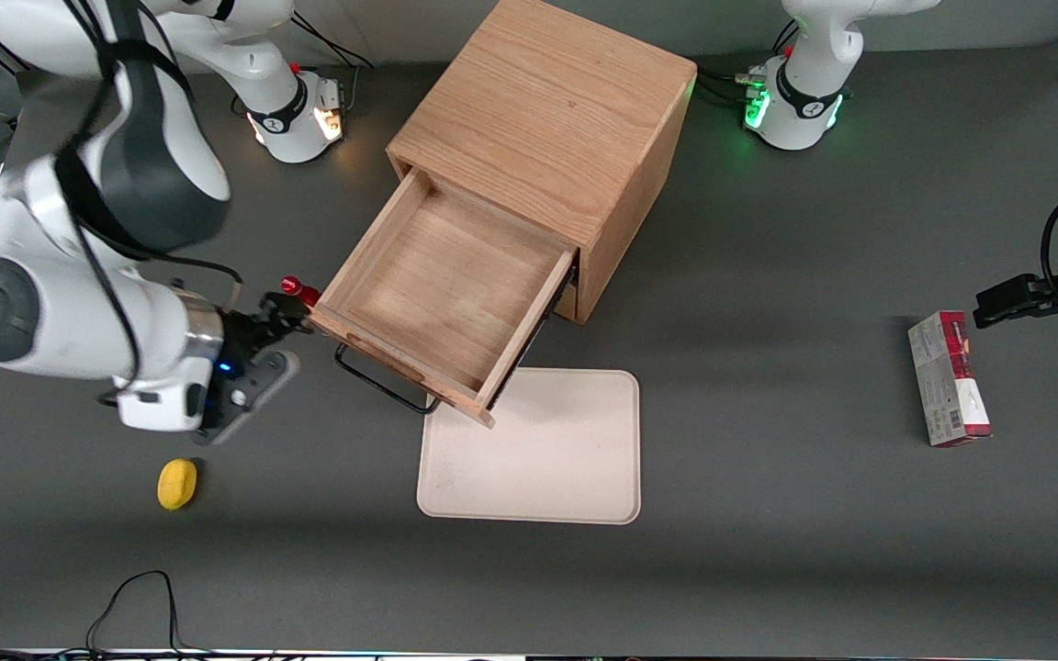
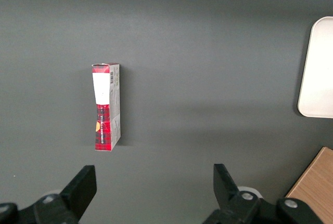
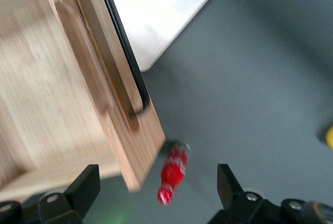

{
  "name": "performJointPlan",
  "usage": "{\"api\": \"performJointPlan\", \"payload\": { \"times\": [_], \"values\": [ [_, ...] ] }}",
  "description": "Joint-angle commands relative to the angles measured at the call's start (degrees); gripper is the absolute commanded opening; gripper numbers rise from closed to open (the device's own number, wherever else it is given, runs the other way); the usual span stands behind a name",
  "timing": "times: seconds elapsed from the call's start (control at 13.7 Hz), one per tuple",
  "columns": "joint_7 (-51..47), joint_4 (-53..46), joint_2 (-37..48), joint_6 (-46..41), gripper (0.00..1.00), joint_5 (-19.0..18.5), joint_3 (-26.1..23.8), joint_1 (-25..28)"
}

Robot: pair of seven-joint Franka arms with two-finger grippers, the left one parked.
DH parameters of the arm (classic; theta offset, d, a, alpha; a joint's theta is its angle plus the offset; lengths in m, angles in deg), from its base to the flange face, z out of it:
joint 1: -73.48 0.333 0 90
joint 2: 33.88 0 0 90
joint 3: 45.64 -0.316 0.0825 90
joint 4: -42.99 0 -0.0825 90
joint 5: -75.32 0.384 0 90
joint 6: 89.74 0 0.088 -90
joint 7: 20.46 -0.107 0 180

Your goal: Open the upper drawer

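The upper drawer (image 1: 437,285) of the oak cabinet (image 1: 547,119) stands pulled far out, and its shallow wooden box is empty. Its black wire handle (image 1: 382,384) faces the front camera. My right gripper (image 1: 295,317) is open and holds nothing, beside the drawer front's corner at the working arm's end. In the right wrist view the drawer front (image 3: 119,104) and handle (image 3: 125,52) show, with the gripper (image 3: 156,185) straddling the front's corner. The lower drawer is hidden under the upper one.
A small red bottle (image 1: 295,287) (image 3: 174,169) lies by the drawer corner, well below my fingers. A beige tray (image 1: 538,450) (image 3: 156,11) lies nearer the front camera than the drawer. A yellow object (image 1: 177,483) lies near my arm. A red-and-grey box (image 1: 949,376) (image 2: 106,107) lies toward the parked arm's end.
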Motion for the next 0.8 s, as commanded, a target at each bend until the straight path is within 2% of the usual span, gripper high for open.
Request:
{"api": "performJointPlan", "payload": {
  "times": [0.0, 0.15, 0.29, 0.44, 0.73],
  "values": [
    [-2.5, 18.0, 14.6, 4.6, 1.00, -1.2, 2.5, 0.2],
    [-17.4, 24.0, 18.7, 5.7, 1.00, -2.7, 5.1, 0.1],
    [-19.5, 24.5, 20.9, 5.2, 1.00, -2.0, 8.4, 0.1],
    [-19.7, 28.3, 24.1, 5.9, 1.00, -2.0, 8.8, 0.2],
    [-23.1, 38.6, 32.0, 16.8, 1.00, -2.1, 8.8, 0.3]
  ]
}}
